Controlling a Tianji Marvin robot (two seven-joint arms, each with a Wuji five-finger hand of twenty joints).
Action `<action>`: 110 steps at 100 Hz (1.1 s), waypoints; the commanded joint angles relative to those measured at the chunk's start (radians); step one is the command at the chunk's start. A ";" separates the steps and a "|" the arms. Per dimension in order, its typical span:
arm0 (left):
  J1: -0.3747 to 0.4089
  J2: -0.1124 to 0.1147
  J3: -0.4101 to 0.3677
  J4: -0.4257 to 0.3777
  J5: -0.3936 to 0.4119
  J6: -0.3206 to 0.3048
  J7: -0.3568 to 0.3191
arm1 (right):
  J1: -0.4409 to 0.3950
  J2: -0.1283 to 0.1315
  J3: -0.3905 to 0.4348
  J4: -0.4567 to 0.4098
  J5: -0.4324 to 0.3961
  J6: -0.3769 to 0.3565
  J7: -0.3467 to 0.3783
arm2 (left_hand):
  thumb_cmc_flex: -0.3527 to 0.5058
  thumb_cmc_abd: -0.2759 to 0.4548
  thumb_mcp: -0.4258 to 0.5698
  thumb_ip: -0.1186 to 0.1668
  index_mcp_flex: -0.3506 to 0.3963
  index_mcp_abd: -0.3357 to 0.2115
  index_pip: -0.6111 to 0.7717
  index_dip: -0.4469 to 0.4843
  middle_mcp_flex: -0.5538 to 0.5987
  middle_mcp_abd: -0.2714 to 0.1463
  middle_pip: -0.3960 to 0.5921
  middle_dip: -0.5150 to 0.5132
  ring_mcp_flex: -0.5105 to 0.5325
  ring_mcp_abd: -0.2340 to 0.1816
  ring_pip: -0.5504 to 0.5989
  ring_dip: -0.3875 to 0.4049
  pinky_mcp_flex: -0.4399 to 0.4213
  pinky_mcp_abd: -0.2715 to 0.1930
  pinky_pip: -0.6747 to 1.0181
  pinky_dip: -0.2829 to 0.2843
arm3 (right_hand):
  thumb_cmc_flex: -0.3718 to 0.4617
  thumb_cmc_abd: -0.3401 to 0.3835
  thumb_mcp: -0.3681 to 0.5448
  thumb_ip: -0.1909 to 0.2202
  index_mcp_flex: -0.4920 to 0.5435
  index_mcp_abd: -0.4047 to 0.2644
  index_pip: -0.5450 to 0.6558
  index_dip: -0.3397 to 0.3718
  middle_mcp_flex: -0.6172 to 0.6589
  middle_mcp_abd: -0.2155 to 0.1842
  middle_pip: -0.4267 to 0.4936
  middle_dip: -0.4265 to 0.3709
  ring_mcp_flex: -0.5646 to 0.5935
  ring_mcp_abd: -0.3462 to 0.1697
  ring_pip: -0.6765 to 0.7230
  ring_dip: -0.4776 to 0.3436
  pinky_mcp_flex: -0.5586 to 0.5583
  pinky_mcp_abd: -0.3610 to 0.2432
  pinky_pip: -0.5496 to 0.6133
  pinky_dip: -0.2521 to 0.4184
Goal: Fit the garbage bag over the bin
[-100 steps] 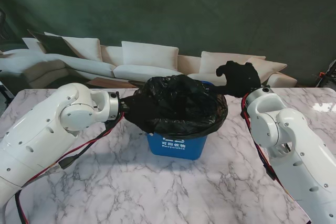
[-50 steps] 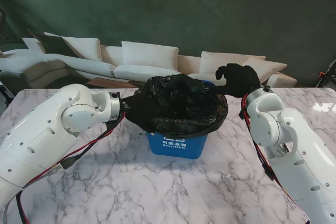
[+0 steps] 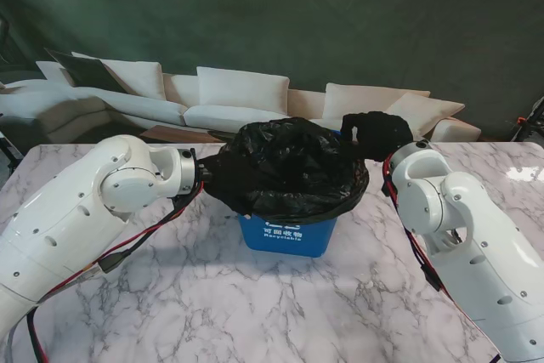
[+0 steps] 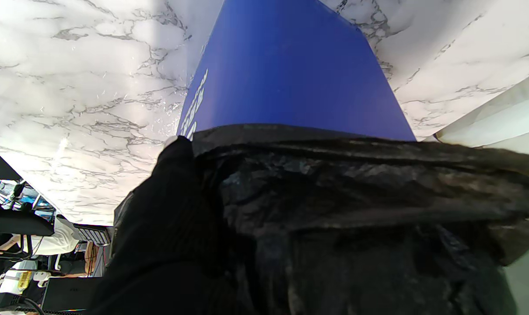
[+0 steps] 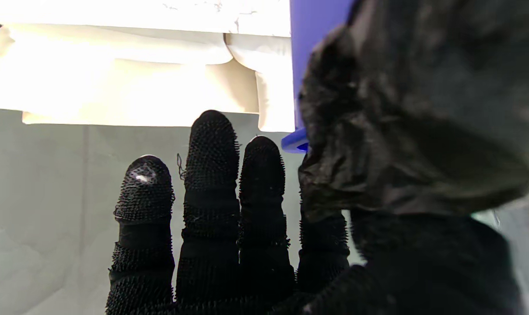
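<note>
1. Fingers (image 5: 211,175) of our right hand (image 3: 376,134) stand straight and close together in the right wrist view, 4 of them in a row, gloved in black with a nubbed surface; they close on nothing there, and a fold of the garbage bag (image 5: 422,109) lies against the thumb side of the hand.
2. From the stand, our right hand sits at the far right edge of the bin (image 3: 286,236), touching the bag (image 3: 289,167) near the rim, with the right forearm rising from the lower right corner.
3. Our left hand (image 3: 219,174) presses into the left side of the bag, at the end of a forearm lying nearly level across the table (image 3: 255,312). In the left wrist view 1 gloved finger (image 4: 176,153) lies along the bag's hem (image 4: 334,144) against the bin's wall (image 4: 290,65); the other fingers are hidden under plastic, so we cannot tell for certain, but the hand appears to be gripping the bag.
4. Black and crumpled, the bag is draped over the bin's mouth, its hem folded down over the upper part of the blue walls, bulging loosely upward in the middle.
5. A bit of blue rim (image 5: 295,142) shows bare beside the right fingers.
6. Standing upright, the bin sits mid-table between both arms, with white lettering on the wall nearer to us.
</note>
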 commanded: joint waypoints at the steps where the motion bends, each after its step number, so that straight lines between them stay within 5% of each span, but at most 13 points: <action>1: 0.006 0.000 0.013 0.018 0.003 0.001 -0.023 | 0.008 -0.004 -0.002 0.025 -0.002 -0.015 -0.013 | 0.138 0.063 0.090 0.035 0.041 -0.023 -0.001 -0.007 0.026 0.006 0.025 0.000 0.005 0.021 0.033 0.004 0.015 0.059 0.037 0.025 | 0.081 -0.051 0.105 -0.019 -0.014 -0.061 0.050 0.014 0.029 -0.017 0.077 0.015 0.062 -0.011 0.061 0.030 0.039 0.020 0.056 0.023; 25: 0.003 0.001 0.017 0.022 0.000 -0.008 -0.022 | 0.047 -0.017 -0.014 0.070 0.032 -0.040 -0.101 | 0.138 0.063 0.090 0.034 0.043 -0.022 0.002 -0.005 0.025 0.004 0.025 0.000 0.005 0.021 0.033 0.002 0.015 0.058 0.036 0.024 | 0.106 -0.039 0.173 -0.054 -0.007 -0.139 0.077 0.044 0.025 0.010 0.139 0.050 0.071 0.024 0.192 0.066 0.069 0.015 0.112 0.017; 68: 0.003 -0.001 0.029 0.031 0.009 -0.025 -0.001 | 0.194 -0.039 -0.095 0.273 0.052 0.111 -0.200 | 0.141 0.066 0.088 0.030 0.040 -0.026 0.007 -0.002 0.023 0.000 0.023 0.005 0.001 0.019 0.033 0.002 0.013 0.055 0.032 0.023 | 0.106 0.001 0.179 -0.071 -0.023 -0.139 0.089 0.053 0.029 0.003 0.152 0.069 0.077 0.018 0.222 0.069 0.074 0.010 0.127 0.020; 110: 0.003 -0.003 0.036 0.034 0.009 -0.022 0.004 | 0.218 -0.048 -0.163 0.400 0.130 0.221 -0.197 | 0.141 0.065 0.086 0.031 0.042 -0.027 0.009 -0.003 0.024 0.002 0.023 0.005 0.002 0.019 0.035 0.003 0.015 0.054 0.033 0.023 | 0.103 0.008 0.174 -0.067 -0.019 -0.123 0.075 0.031 0.039 0.015 0.147 0.073 0.074 0.030 0.242 0.074 0.060 0.012 0.147 0.032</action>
